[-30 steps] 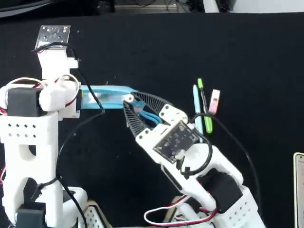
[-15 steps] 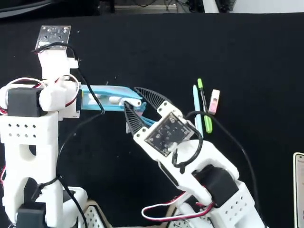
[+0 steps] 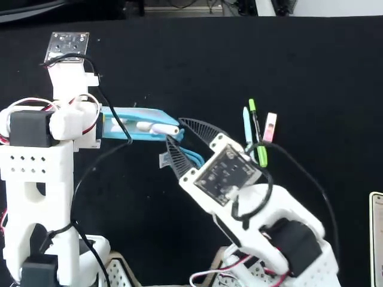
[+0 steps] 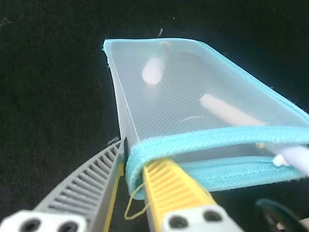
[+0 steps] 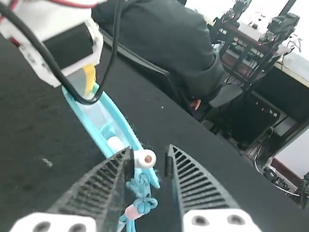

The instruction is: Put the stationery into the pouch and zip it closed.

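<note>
pouch (image 3: 146,115) end behind left arm (image 3: 66,119), object (image 3: 377,239) cropped

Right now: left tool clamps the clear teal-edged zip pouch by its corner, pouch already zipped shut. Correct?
No: the clear teal-edged zip pouch is unzipped; a white marker pokes from its open mouth in the right wrist view. The left tool does clamp its corner.

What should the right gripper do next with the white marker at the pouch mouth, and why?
Probably nudge the white cylindrical marker deeper into the translucent turquoise-edged pouch. Its end pokes out of the mouth between the fingers of the open right gripper, while the left gripper clamps the pouch's other end.
</note>
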